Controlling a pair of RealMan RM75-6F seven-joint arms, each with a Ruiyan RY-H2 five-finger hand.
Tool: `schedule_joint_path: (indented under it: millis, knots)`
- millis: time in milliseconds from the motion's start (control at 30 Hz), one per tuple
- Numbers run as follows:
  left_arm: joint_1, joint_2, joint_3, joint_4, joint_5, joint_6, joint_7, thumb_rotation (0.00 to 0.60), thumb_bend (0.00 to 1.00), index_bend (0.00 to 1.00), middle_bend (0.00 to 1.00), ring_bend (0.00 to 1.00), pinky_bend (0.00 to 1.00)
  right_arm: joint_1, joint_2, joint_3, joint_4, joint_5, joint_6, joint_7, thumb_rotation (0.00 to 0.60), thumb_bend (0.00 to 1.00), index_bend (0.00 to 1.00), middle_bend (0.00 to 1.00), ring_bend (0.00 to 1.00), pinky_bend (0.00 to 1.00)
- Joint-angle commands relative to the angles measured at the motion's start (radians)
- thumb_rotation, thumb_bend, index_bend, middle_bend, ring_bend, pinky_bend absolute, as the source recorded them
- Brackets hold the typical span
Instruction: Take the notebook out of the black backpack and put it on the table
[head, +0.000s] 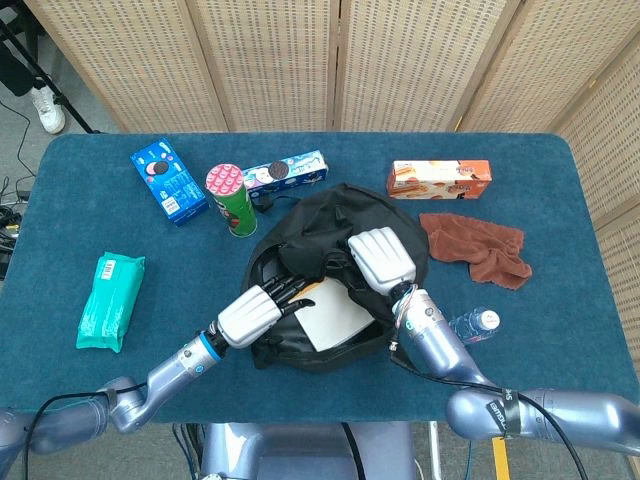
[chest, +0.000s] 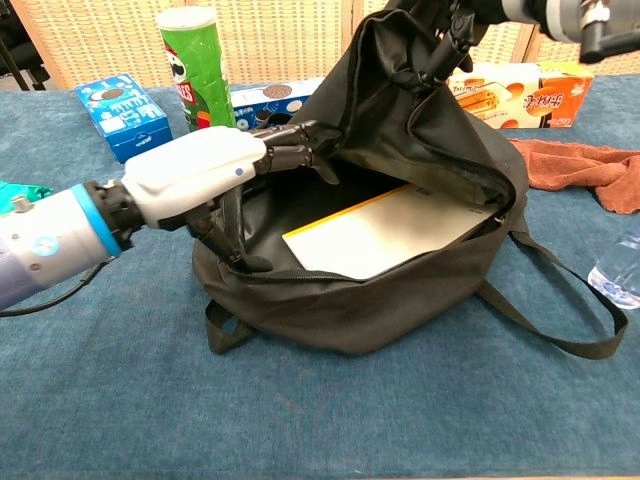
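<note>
The black backpack lies open in the middle of the table, its mouth toward me. Inside rests the white notebook with an orange edge, also plain in the chest view as the notebook. My right hand grips the backpack's upper flap and holds it raised. My left hand is at the left side of the mouth, holding nothing. Its spread dark fingers reach over the rim above the notebook's left corner without touching it.
A green chips can, a blue cookie box and a long cookie box stand behind the bag at left. An orange box, a brown cloth and a water bottle lie right. A teal packet lies far left.
</note>
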Motion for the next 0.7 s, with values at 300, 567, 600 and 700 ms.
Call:
schedule_joint_path:
  millis: [300, 567, 600, 700]
  knots:
    - [-0.023, -0.098, 0.014, 0.121, -0.019, 0.04, -0.026, 0.6, 0.13, 0.25, 0.03, 0.09, 0.17, 0.009, 0.039, 0.017, -0.02, 0.024, 0.007, 0.05, 0.6, 0.67, 0.61, 0.67, 0.69, 0.67]
    - [-0.004, -0.086, 0.054, 0.137, 0.001, 0.117, -0.049, 0.6, 0.13, 0.25, 0.03, 0.09, 0.17, 0.009, 0.045, 0.011, 0.003, 0.04, 0.019, 0.068, 0.6, 0.68, 0.61, 0.67, 0.69, 0.67]
    - [-0.006, -0.085, 0.06, 0.137, 0.002, 0.115, -0.05, 0.6, 0.13, 0.25, 0.03, 0.09, 0.17, 0.01, 0.046, 0.011, -0.001, 0.044, 0.018, 0.072, 0.6, 0.67, 0.61, 0.67, 0.69, 0.67]
    - [-0.017, -0.085, 0.076, 0.141, 0.0, 0.086, -0.045, 0.6, 0.12, 0.25, 0.03, 0.09, 0.17, 0.017, 0.051, 0.01, -0.018, 0.051, 0.018, 0.07, 0.6, 0.67, 0.61, 0.67, 0.69, 0.67]
